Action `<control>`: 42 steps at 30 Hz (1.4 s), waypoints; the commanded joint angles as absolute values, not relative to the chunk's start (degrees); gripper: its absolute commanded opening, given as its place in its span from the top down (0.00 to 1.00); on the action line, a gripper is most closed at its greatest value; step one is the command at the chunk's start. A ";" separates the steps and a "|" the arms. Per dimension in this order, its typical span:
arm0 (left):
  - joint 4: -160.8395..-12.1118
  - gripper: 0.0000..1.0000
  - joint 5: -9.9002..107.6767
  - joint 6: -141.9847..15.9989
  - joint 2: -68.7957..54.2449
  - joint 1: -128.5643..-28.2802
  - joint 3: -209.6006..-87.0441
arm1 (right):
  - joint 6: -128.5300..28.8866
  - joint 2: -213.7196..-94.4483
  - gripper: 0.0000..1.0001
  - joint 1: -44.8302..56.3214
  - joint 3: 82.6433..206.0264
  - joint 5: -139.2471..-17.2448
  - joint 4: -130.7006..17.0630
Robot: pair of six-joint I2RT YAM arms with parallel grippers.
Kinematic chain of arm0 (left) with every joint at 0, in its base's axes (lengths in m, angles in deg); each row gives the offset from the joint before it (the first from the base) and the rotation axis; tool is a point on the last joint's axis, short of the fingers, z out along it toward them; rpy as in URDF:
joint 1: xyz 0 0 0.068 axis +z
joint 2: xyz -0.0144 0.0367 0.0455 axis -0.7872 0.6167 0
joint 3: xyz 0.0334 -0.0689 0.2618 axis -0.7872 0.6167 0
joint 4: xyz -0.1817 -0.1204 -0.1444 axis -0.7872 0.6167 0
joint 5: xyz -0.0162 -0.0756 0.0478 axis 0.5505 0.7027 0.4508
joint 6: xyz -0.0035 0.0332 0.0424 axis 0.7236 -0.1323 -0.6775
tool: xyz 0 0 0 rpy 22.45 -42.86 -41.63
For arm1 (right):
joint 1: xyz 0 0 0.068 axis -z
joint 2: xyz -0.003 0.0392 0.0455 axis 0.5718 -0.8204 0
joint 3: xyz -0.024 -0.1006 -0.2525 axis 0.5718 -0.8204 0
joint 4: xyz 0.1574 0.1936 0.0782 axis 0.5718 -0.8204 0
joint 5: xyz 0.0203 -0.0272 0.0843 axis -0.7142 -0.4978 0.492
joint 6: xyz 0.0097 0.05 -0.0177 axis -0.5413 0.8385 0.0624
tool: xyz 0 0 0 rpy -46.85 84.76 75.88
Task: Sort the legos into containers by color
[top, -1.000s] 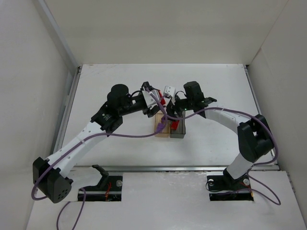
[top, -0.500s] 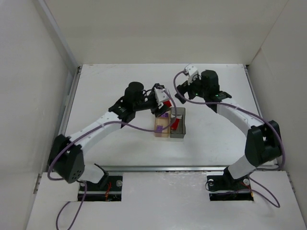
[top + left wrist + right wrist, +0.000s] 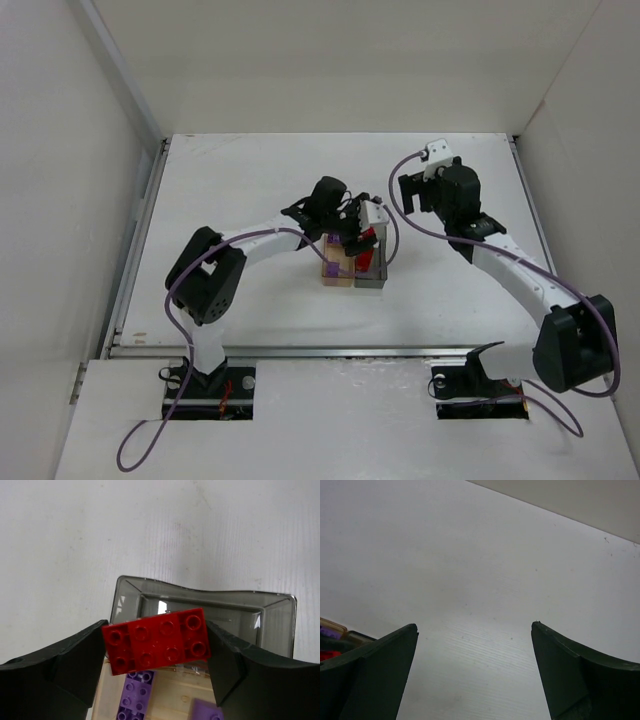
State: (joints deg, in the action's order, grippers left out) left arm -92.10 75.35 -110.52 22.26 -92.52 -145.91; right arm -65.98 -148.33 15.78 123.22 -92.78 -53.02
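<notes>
Red legos (image 3: 157, 641): two, one lying in the grey tray; the other, eight studs, pinched by its short ends in the left tool (image 3: 156, 630); hangs over the seam between the trays.
Purple legos (image 3: 134, 700): two seen, lying in the tan tray (image 3: 172, 692), at 8 o'clock of the held red lego.
Trays: two, touching side by side; from above, the grey tray (image 3: 200, 591) sits at 3 o'clock of the tan.
Right tool (image 3: 475, 630): fingers spread wide, over bare counter (image 3: 485, 570), at 2 o'clock of the trays.
</notes>
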 commanded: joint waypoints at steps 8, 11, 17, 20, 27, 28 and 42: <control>-92.99 0.00 78.07 -116.67 17.26 -93.14 -147.53 | -66.12 -143.84 0.00 15.98 122.75 -98.28 -50.95; -92.99 0.00 77.02 -114.31 14.54 -93.14 -146.91 | -65.17 -144.46 0.00 15.98 123.81 -99.68 -50.95; -107.57 0.00 51.32 -85.85 6.01 -83.93 -142.25 | -48.47 -147.44 0.00 21.68 127.76 -116.47 -50.95; -99.43 0.00 29.33 -80.74 6.52 -76.81 -144.96 | -46.01 -149.72 0.00 26.69 131.00 -114.11 -50.95; -89.11 0.00 20.50 -74.57 -0.58 -61.16 -138.84 | -42.49 -158.06 0.00 30.92 139.70 -117.07 -50.95; -89.81 0.00 19.80 -74.57 -3.81 -60.28 -136.99 | -41.70 -159.13 0.00 30.92 140.67 -119.26 -50.95; -92.28 0.00 20.32 -74.75 -15.45 -56.76 -121.94 | -40.38 -162.83 0.00 30.92 146.40 -121.66 -51.48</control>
